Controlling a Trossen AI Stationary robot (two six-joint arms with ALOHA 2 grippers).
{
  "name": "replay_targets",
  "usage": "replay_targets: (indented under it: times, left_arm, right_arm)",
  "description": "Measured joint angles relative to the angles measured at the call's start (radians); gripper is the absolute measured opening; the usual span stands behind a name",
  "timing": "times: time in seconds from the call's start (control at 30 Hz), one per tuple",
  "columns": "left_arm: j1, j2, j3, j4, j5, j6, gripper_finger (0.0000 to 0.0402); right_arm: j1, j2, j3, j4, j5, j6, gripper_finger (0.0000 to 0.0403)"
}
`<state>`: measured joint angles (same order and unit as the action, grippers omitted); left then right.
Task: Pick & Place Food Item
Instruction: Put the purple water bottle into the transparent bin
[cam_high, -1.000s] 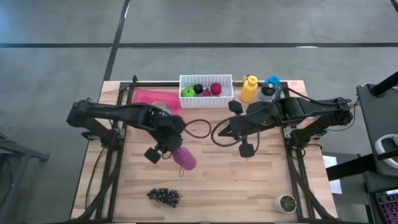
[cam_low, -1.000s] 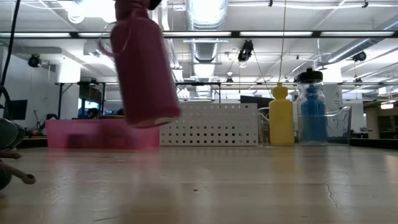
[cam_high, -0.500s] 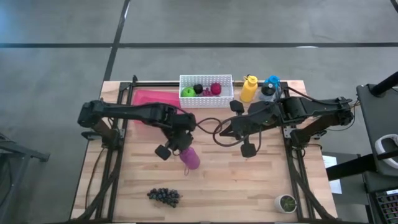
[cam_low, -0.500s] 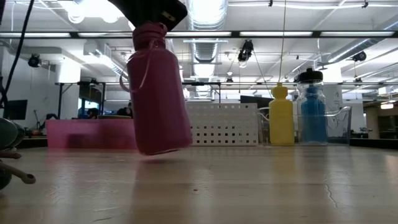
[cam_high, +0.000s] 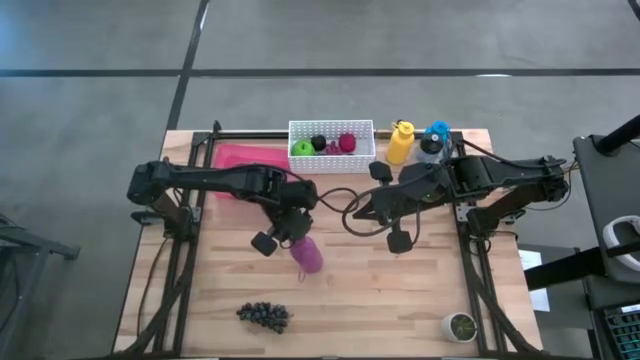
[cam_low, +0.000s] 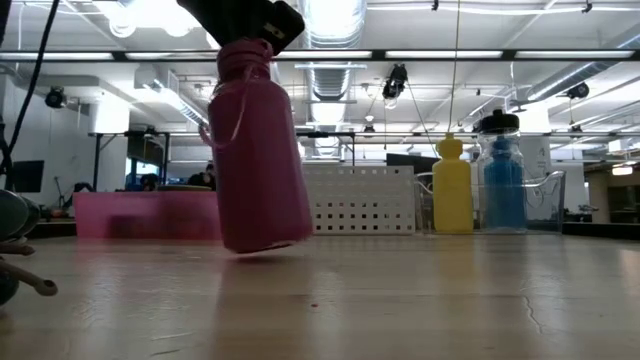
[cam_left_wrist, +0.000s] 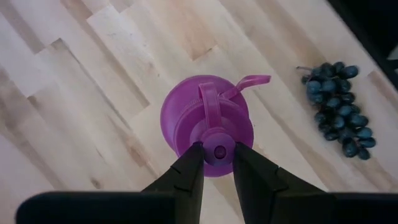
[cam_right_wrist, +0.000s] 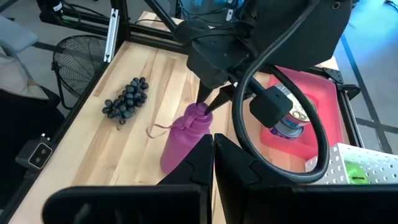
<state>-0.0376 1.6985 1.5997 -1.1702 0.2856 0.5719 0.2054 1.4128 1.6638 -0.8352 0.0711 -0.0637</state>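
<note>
A magenta bottle (cam_high: 308, 255) (cam_low: 258, 165) with a loop strap on its cap hangs at mid-table under my left gripper (cam_left_wrist: 217, 152) (cam_high: 293, 237), which is shut on it. In the low view its base sits just at the tabletop; whether it touches, I cannot tell. A bunch of dark grapes (cam_high: 264, 315) (cam_left_wrist: 339, 109) (cam_right_wrist: 126, 99) lies on the wood near the front edge, untouched. My right gripper (cam_right_wrist: 212, 146) (cam_high: 352, 215) waits shut above the table's middle, right of the bottle, holding nothing. My left gripper pinches the small knob on top of the bottle's cap (cam_left_wrist: 219, 151) between its two fingers. The fingers come from above, slanting down. The bottle hangs below them, tilted a little, base down.
A white perforated basket (cam_high: 331, 146) with green, black and magenta items stands at the far edge. A pink tray (cam_high: 240, 158) lies left of it, a yellow bottle (cam_high: 400, 142) and a blue bottle (cam_high: 436, 138) to its right. A small pot (cam_high: 461, 326) sits front right.
My left gripper has carried the magenta bottle toward the table's right edge and downward. The bottle has come from well above the table down to its surface and hangs more upright. The move was mostly in the first half second.
</note>
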Motion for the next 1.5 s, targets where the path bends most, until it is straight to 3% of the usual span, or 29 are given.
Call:
replay_targets:
  times: [0.17, 0.77, 1.5]
  left_arm:
    - [0.000, 0.000, 0.000, 0.000, 0.047, -0.003, 0.0078]
    - [0.000, 0.000, -0.001, 0.006, 0.048, -0.031, 0.0080]
    - [0.000, 0.000, -0.001, 0.049, 0.008, -0.078, 0.0153]
  right_arm:
    - [0.000, 0.000, 0.000, 0.000, 0.000, 0.000, 0.0008]
    - [0.000, 0.000, 0.000, 0.001, 0.000, -0.016, 0.0008]
    - [0.000, 0.000, 0.000, 0.002, 0.000, -0.015, 0.0008]
